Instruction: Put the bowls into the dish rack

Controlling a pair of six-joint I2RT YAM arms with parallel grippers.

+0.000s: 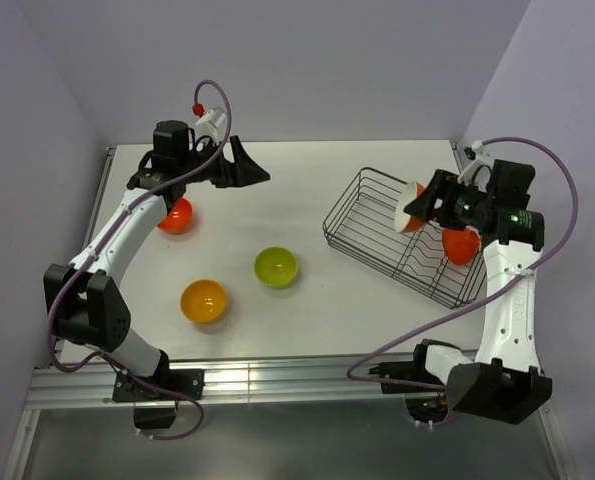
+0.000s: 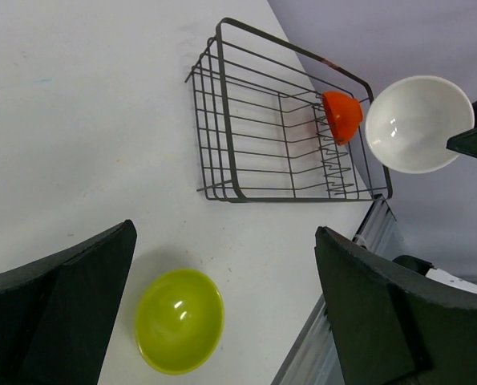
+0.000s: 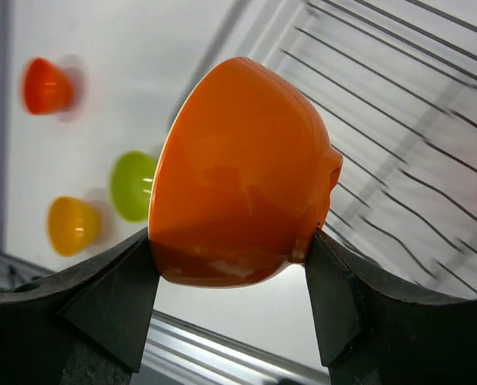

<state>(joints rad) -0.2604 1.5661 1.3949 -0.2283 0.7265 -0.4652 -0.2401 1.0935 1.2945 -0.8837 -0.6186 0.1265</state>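
- The held bowl [image 3: 238, 168], orange outside and white inside, is tipped on edge above the dish rack [image 2: 226, 120]. It hangs over the end of the rack away from the right arm's base, with its mouth facing the left arm.
- Its rim does not touch a wire yet.
- The right gripper [image 3: 230, 269] is clamped on this bowl, one finger [image 3: 114, 289] at the rim and the other at the foot.
- A red-orange bowl in the rack [image 2: 342, 115] stands on edge among the divider prongs, a little way along from the held one.
- The step in hand looks like lowering and seating the second bowl, so roughly a fifth of the load is done.
- To do it well, keep the bowl on edge and line its rim up with a free gap between prongs beside the seated bowl.
- Come down slowly and let go only once the wires carry it, since the glossy wall could slip or roll if freed early.
- On the table [image 1: 317, 160], well apart from the rack, sit the lime green bowl [image 1: 276, 267], the yellow-orange bowl [image 1: 204, 300] and the red-orange bowl on the table [image 1: 175, 215], all mouth up.
- The left gripper [image 1: 239, 165] hangs over the far side with jaws spread wide and nothing between them.
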